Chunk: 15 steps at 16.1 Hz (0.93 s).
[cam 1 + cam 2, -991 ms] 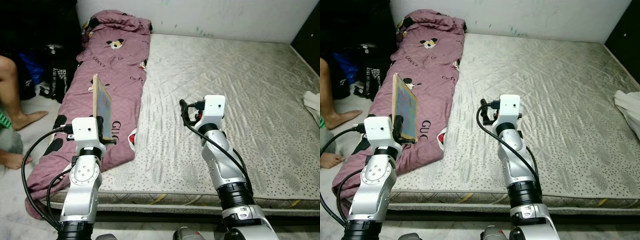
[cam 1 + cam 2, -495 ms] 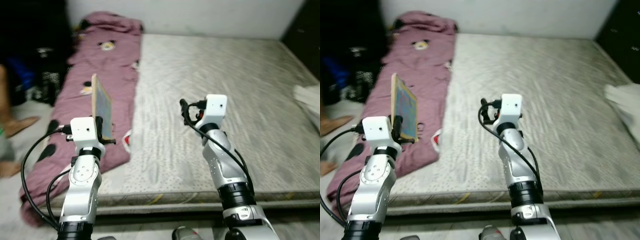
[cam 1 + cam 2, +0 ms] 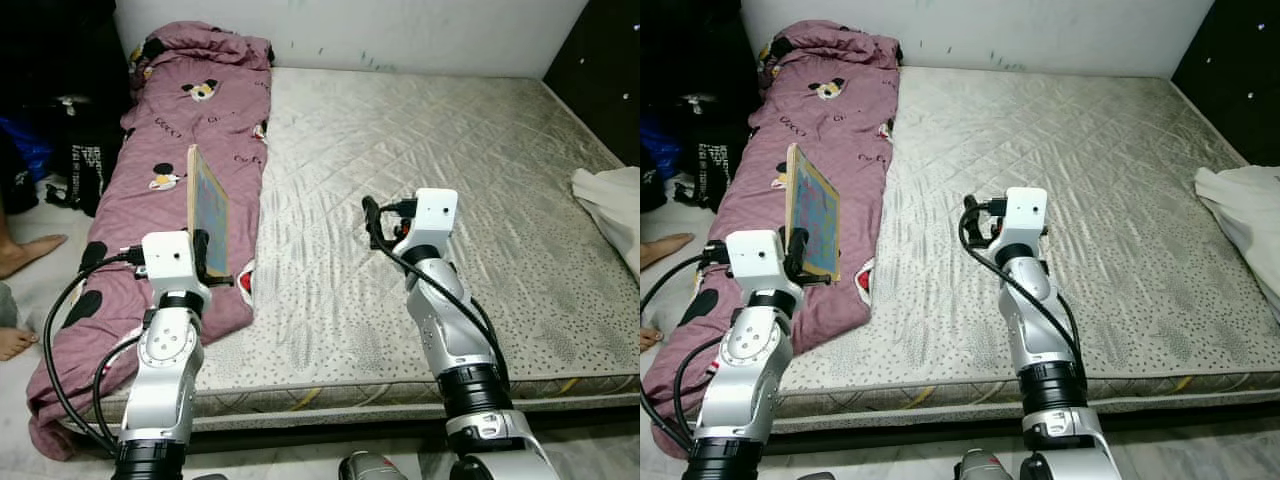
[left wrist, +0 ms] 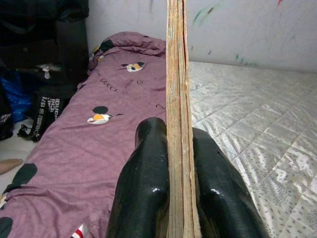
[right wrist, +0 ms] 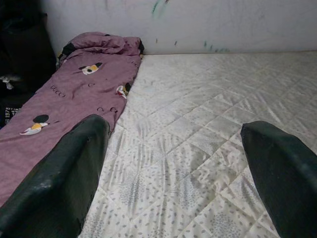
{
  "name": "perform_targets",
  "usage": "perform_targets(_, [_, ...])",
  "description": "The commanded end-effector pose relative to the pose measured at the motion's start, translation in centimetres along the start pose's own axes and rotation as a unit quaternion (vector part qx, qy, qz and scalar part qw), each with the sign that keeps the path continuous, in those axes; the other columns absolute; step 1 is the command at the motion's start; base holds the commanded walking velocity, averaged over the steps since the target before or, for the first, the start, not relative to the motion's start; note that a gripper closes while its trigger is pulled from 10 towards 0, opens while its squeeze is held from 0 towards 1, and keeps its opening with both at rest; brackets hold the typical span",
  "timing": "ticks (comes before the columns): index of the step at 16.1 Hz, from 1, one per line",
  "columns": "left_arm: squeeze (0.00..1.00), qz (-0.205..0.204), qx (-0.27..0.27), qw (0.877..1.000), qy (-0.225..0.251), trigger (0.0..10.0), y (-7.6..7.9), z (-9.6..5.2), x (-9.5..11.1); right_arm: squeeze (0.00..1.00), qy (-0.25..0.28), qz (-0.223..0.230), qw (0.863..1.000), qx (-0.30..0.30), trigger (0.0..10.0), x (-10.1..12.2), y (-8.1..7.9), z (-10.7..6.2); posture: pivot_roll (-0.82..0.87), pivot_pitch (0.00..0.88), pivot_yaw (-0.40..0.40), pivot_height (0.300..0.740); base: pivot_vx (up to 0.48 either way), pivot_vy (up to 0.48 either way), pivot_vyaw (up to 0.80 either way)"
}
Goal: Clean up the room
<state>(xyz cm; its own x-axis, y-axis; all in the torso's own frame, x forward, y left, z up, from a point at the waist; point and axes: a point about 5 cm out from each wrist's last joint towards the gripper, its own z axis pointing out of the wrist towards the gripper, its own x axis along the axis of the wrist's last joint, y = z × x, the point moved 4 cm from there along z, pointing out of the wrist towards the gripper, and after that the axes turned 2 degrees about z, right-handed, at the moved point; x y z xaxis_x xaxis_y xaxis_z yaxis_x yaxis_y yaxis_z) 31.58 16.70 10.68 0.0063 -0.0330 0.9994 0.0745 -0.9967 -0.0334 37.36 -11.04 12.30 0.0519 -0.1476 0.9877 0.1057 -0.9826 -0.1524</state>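
I am holding a thin flat book (image 3: 207, 209) upright in the left gripper (image 3: 203, 258), its two black fingers (image 4: 143, 183) clamped on either face of it, above the near left part of the bed where the purple blanket (image 3: 160, 190) is lying. The book's edge is facing the left wrist camera, so I cannot read its cover there. The right gripper (image 3: 374, 222) is hovering with its fingers (image 5: 59, 183) spread wide apart and nothing between them, over the bare grey mattress (image 3: 440, 140).

The mattress is offering wide open room to the right and far side, running up to the white wall (image 3: 400, 30). The blanket is spilling over the near left edge of the mattress toward the floor. A white cloth (image 3: 610, 205) is lying at the far right edge, cut off by the frame. On the left, dark bags (image 3: 85, 150) are sitting in shade and are hard to make out, and a person's foot (image 3: 28, 255) is resting on the floor, cut off at the frame edge.
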Motion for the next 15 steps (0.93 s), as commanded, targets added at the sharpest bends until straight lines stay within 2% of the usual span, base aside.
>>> perform_targets(1, [0.00,-0.002,-0.007,1.000,0.025,10.0,0.23,0.31,1.36,0.00,0.012,0.000,1.000,0.001,10.0,0.71,0.02,0.12,-0.07,0.000,-0.026,0.740,0.000,-0.296,0.00])
perform_targets(10, [0.00,-0.001,-0.009,1.000,0.026,10.0,0.30,0.43,1.45,0.00,0.016,-0.006,1.000,-0.005,10.0,0.85,0.14,0.28,-0.07,0.000,-0.026,0.740,0.000,-0.342,0.00])
perform_targets(15, [0.00,-0.011,-0.004,0.999,0.030,10.0,0.28,0.42,1.56,0.00,0.016,-0.009,1.000,-0.007,10.0,0.76,0.19,0.25,-0.07,0.000,-0.025,0.740,0.000,0.000,0.00])
